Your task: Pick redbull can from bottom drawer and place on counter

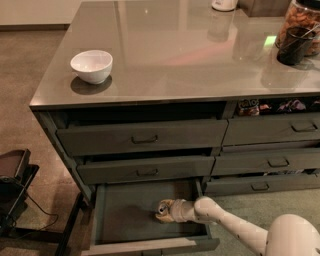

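The bottom drawer is pulled open below the two handled drawers. The redbull can, small and silver with a shiny round top, is on the drawer floor near the right side. My gripper reaches into the drawer from the right on a white arm. Its tan fingers are closed around the can, which is low on the drawer floor. The counter is the glossy grey-brown top above.
A white bowl stands on the counter's left front. A jar and a dark cup stand at its far right, and a white object at the back edge. A black stand is on the floor to the left.
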Robot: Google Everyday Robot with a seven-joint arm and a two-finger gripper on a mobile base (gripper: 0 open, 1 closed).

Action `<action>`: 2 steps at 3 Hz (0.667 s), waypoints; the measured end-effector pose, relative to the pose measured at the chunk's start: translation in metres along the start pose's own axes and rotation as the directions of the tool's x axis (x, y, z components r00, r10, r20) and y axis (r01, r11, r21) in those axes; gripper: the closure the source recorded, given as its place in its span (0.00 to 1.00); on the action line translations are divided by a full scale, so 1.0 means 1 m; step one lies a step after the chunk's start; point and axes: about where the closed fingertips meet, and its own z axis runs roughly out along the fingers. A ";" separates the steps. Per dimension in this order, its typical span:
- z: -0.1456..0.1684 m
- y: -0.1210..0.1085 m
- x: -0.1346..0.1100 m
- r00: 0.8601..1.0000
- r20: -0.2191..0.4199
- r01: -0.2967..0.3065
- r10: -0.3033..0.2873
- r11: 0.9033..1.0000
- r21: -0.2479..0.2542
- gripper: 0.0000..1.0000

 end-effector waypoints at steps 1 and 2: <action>-0.013 0.005 -0.016 1.000 0.026 0.010 -0.009 1.000 -0.015 1.00; -0.044 0.009 -0.047 0.997 0.073 0.030 -0.027 0.998 -0.049 1.00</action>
